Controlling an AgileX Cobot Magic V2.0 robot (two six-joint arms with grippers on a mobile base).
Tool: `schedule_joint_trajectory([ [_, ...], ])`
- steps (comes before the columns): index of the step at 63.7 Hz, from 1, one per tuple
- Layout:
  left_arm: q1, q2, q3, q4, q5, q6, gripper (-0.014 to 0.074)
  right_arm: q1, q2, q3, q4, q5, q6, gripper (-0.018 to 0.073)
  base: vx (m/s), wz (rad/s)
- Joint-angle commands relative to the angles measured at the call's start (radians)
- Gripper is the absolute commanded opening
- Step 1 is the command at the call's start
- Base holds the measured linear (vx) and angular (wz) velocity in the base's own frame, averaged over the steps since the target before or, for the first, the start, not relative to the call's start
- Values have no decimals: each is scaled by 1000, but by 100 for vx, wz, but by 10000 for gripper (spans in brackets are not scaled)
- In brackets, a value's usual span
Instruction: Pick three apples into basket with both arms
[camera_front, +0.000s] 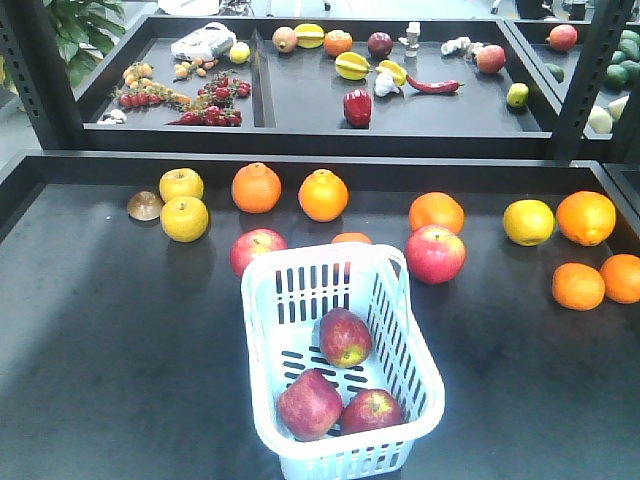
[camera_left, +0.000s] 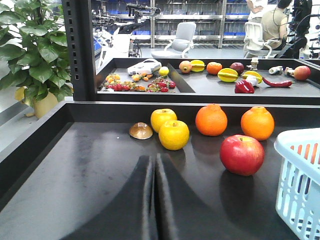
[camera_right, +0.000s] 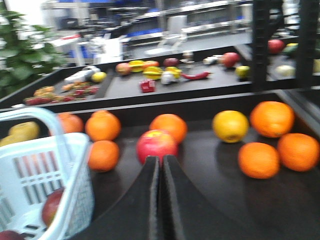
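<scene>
We count three dark red apples (camera_front: 343, 336) already lying in the pale blue-white basket (camera_front: 290, 445), one toward the far end and two side by side at the near end, so the task looks complete to us. Two more red apples sit outside on the black table (camera_front: 120, 350): one (camera_front: 257, 249) just beside the basket's far left corner, one (camera_front: 435, 253) just beside its far right corner.

The left gripper (camera_left: 154, 200) has its fingers pressed together with nothing between them, and so does the right gripper (camera_right: 160, 200); both hang low over the table, the right one aimed roughly at one of those outside apples, the left one toward the yellow fruits.

The risks we see from here:
- A closed gripper driven forward could knock a loose apple rolling into the oranges (camera_front: 323, 194) behind it.
- The basket is light (slotted plastic), and each wrist view shows it close at the side, so an arm swinging inward could shove or tip it and spill the fruit.
- A fourth apple picked by mistake would overshoot the count.

The right wrist view is blurred, so we judge its clearance loosely.
</scene>
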Motion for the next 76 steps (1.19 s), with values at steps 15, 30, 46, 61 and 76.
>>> schedule_joint_trajectory([
  [15,3,-13,-25,0,-79,1,-6,-68,-11,15,-39,-67,8,-5,0,0],
  [30,3,-13,-25,0,-79,1,-6,-68,-11,15,-92,-96,42,-5,0,0],
  [46,3,-13,-25,0,-79,1,-6,-68,-11,15,-140,-99,102,-5,0,0],
  [61,3,-13,-25,0,-79,1,-6,-68,-11,15,-140,-104,124,-5,0,0],
  [76,3,-13,-25,0,-79,1,-6,-68,-11,15,-136,-103,124,-5,0,0],
])
